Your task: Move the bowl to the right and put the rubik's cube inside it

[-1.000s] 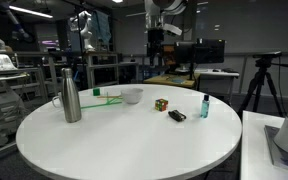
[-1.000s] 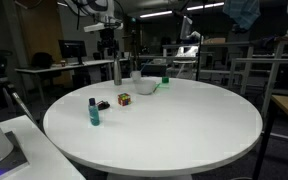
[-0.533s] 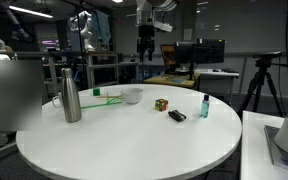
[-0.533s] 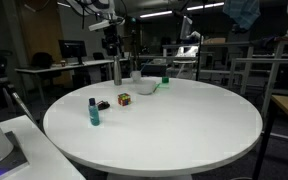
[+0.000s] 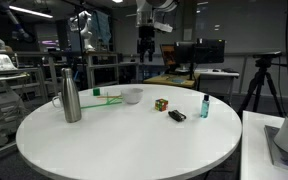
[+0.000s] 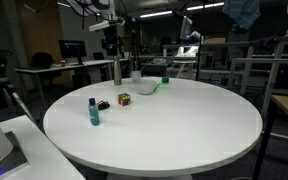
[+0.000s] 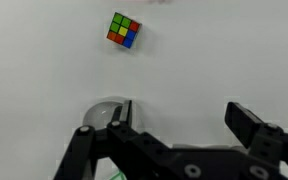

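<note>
Two risks. Exterior view: gripper [image 5: 147, 48] hangs open and empty, high over the bowl [image 5: 132, 96] by the table's [image 5: 124, 150] far edge; an off-centre descent could tip its rim. Exterior view: rubik's cube [image 6: 125, 100] near the bowl [image 6: 145, 87], could get shoved; teal bottle [image 6: 94, 111] well apart. Wrist view: jaws spread, bowl [image 7: 102, 114] under one finger, cube [image 7: 124, 30] apart.

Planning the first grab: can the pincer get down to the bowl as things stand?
Probably yes. The pincer hangs open high above the bowl with only air between them; the steel bottle and the rubik's cube stand well apart from it.
</note>
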